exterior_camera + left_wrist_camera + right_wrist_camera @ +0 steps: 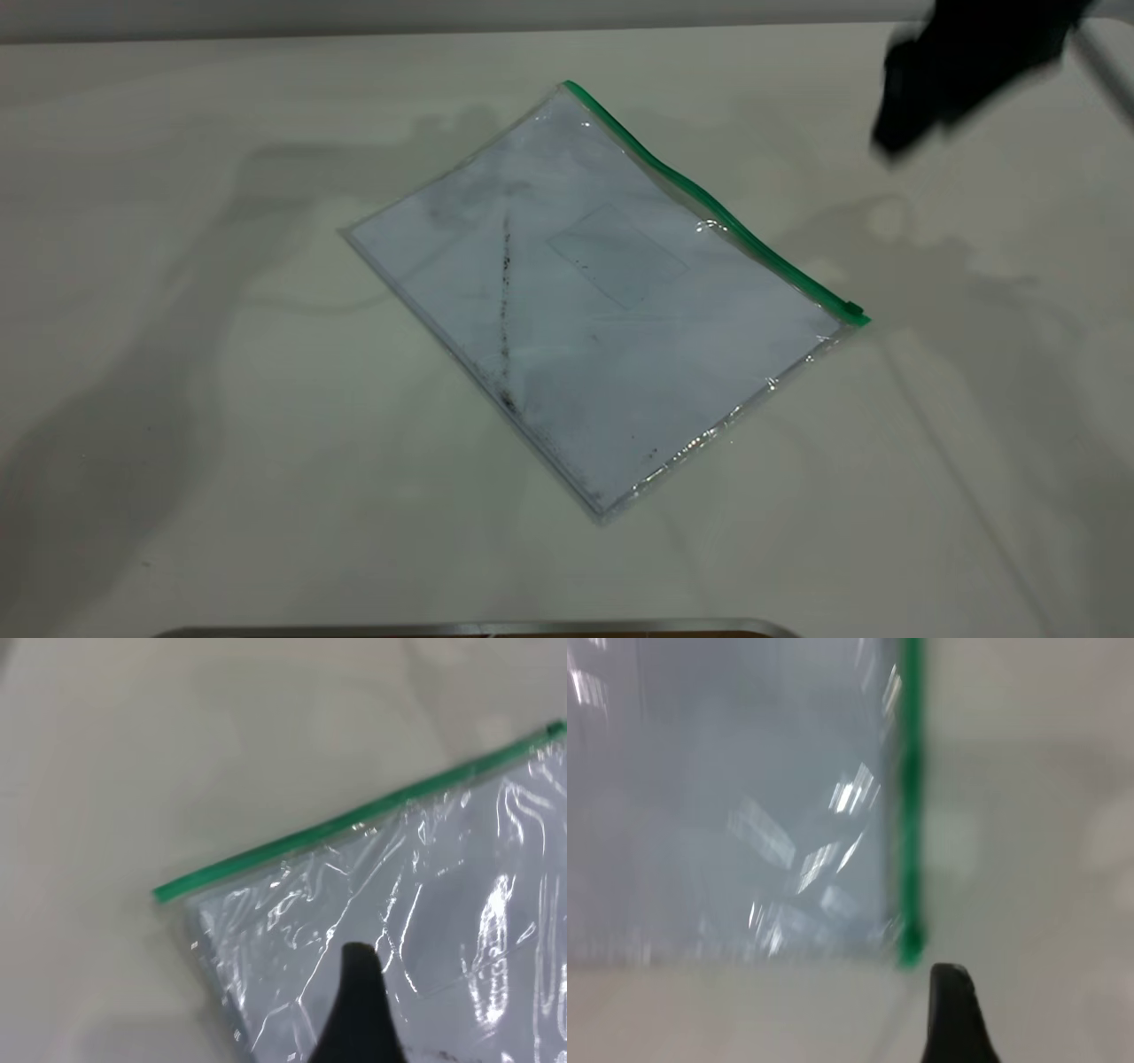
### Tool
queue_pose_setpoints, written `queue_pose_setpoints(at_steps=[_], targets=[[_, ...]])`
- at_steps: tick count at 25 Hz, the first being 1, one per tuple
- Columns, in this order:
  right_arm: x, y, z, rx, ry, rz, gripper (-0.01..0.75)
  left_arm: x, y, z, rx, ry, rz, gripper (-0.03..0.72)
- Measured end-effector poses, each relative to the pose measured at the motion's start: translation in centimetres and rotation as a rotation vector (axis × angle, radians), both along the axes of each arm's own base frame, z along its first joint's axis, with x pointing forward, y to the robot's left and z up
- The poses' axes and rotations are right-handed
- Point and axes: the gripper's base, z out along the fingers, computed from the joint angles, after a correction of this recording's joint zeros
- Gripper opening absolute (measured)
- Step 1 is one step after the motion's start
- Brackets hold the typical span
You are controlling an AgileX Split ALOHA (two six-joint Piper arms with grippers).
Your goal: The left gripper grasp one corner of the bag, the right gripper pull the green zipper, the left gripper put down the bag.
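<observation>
Lying flat on the table [177, 266], one bag [602, 301] runs diagonally, its single green zipper [709, 204] along the far-right edge. The exterior view shows the right gripper [961, 62] above, jaws unclear. Each wrist view adds one dark fingertip [359, 1010], [952, 1014]; left jaws indeterminate.

Clear bag [611, 301], green zipper [709, 206], flat on table [177, 399]

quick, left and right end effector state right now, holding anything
Left end effector: over the bag near one end of the green zipper, holding nothing visible; open or shut cannot be told.
Right end effector: raised off the bag, holding nothing visible; open or shut cannot be told.
</observation>
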Motion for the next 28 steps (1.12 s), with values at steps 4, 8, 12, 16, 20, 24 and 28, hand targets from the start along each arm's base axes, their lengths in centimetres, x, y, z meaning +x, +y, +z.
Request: queue_pose_setpoints(at_steps=[4, 8, 12, 16, 20, 24, 28], targets=[[-1.7, -0.3, 8.9, 0.054, -0.23, -0.006, 0.531, -1.7, 1.0, 7.5, 0.043, -0.083, 0.079, 0.663], [-6.2, -1.0, 18.1, 0.123, -0.462, -0.007, 0.531, -4.9, 2.5, 14.7, 0.086, -0.14, 0.18, 0.65], [-11.7, -1.9, 23.8, 0.192, -0.571, -0.009, 0.531, -8.4, 4.0, 21.2, 0.077, -0.203, 0.348, 0.62], [-17.0, -2.7, 26.9, 0.238, -0.627, -0.002, 0.531, -12.1, 5.6, 26.3, 0.048, -0.253, 0.517, 0.587], [-21.1, -3.4, 27.5, 0.263, -0.665, -0.002, 0.531, -15.2, 7.2, 29.6, 0.038, -0.306, 0.665, 0.585], [-24.9, -4.0, 26.2, 0.279, -0.665, -0.003, 0.531, -17.5, 9.0, 32.0, 0.022, -0.333, 0.854, 0.582], [-29.2, -4.7, 23.5, 0.288, -0.612, 0.005, 0.531, -20.6, 10.5, 32.5, 0.029, -0.315, 0.983, 0.582]])
